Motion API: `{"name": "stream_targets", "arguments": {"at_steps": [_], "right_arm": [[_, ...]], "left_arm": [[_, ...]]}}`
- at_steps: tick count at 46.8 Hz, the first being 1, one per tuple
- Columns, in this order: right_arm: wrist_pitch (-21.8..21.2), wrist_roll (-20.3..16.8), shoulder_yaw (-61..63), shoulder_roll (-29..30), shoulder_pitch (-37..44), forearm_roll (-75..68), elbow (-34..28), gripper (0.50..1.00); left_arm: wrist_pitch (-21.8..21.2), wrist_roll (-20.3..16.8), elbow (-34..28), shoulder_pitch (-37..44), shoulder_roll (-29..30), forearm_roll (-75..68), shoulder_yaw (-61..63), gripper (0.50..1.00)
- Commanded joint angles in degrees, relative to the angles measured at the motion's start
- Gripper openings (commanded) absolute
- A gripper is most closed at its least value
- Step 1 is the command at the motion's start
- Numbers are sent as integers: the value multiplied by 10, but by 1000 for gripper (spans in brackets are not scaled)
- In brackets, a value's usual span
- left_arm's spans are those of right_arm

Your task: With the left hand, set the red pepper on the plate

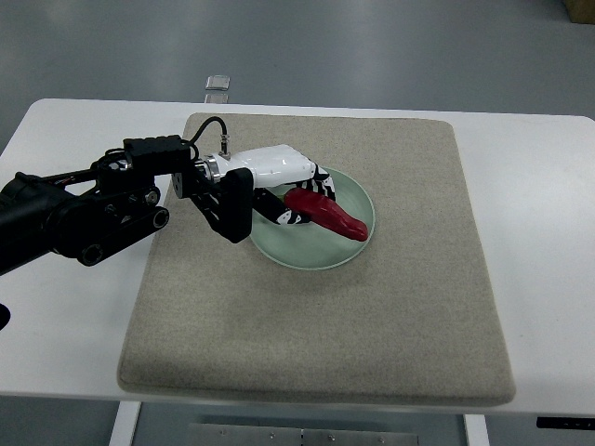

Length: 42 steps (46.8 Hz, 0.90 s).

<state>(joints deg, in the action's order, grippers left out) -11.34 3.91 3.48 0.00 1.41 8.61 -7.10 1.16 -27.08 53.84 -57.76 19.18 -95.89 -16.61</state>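
A long red pepper (327,215) lies across the pale green plate (314,251), its tip pointing to the right rim. My left hand (299,197), white with black fingers, reaches in from the left over the plate's left half. Its fingers curl around the pepper's stem end, still holding it. The plate sits on the beige mat (325,316) in the middle of the white table. The right arm does not show.
The black left arm (84,218) stretches across the table's left side. A small clear object (218,82) rests at the table's far edge. The mat extends broadly in front of and to the right of the plate.
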Motion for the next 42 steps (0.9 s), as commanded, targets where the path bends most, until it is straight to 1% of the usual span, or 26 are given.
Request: {"name": "stream_targets", "arguments": {"at_steps": [1,3,5,9,10,14,20,24,33,36,42], "right_arm": [[0,0,0,0,0,0,0,932],[0,0,0,0,0,0,0,932],[0,0,0,0,0,0,0,932],[0,0,-1,0,0,0,0,932],[0,0,-1,0,0,0,1,932],[0,0,0,0,0,0,0,932],[0,0,-1,0,0,0,0,932],[0,0,0,0,0,0,0,932],[0,0,-1,0,0,0,0,932],[0,0,0,0,0,0,1,932],[0,0,0,0,0,0,0,932]], "left_arm": [[-2,1,-2,0,-1,2,-1,500],[-3,1,-2,0,-1,6,-1,510],[-4,1,-2,0,-1,8,-1,559],[-7,0,-2,0,-1,11,-2,724],[-8,0,-2,1,-1,11,-3,756],[-8,0,-2,5,-2,11,-3,846],[-9,1,-1,8,-5,12,-6,934],[-8,1,-1,10,-6,12,-6,958],[-21,1,-1,12,-6,43,-10,958],[-35,2,-1,12,-6,90,-11,960],[-83,4,-10,12,-11,229,-17,973]]}}
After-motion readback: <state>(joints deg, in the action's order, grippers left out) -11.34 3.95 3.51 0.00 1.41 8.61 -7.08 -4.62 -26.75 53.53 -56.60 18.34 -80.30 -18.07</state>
